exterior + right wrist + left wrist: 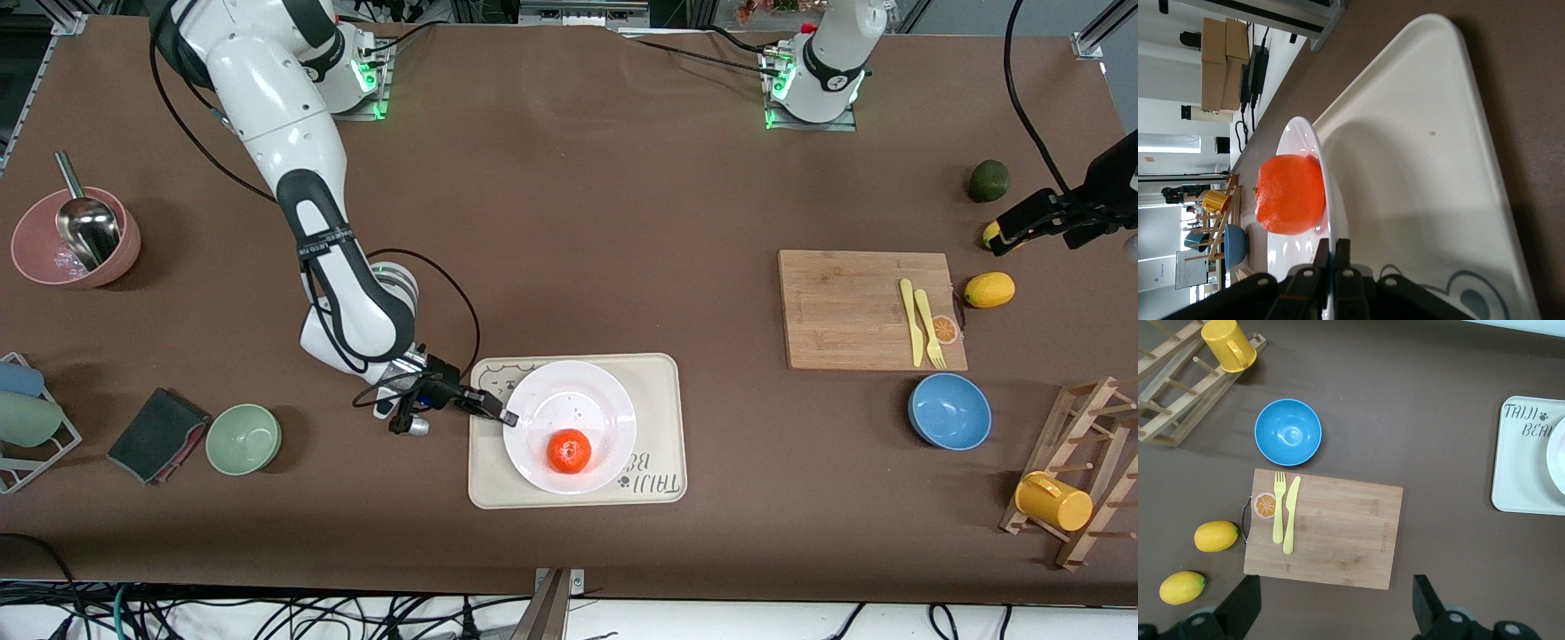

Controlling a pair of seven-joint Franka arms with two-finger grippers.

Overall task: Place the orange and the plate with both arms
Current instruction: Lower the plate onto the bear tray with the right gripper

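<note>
The orange (569, 451) lies on the white plate (578, 391), on the part of it nearest the front camera. The plate is held just above a cream tray (662, 391). My right gripper (508, 416) is low at the plate's edge toward the right arm's end of the table, shut on the rim. The right wrist view shows this gripper (1332, 250) pinching the plate's thin rim (1301, 130), with the orange (1290, 195) just past it. My left gripper (1009, 233) hangs high over the left arm's end of the table, open and holding nothing (1336, 603).
A wooden cutting board (845, 307) carries a yellow fork and knife. Beside it are a lemon (989, 290) and an avocado (989, 180). A blue bowl (949, 411) and a rack with a yellow mug (1053, 500) stand nearer the camera. A green bowl (244, 438) and a pink bowl (76, 240) are at the right arm's end.
</note>
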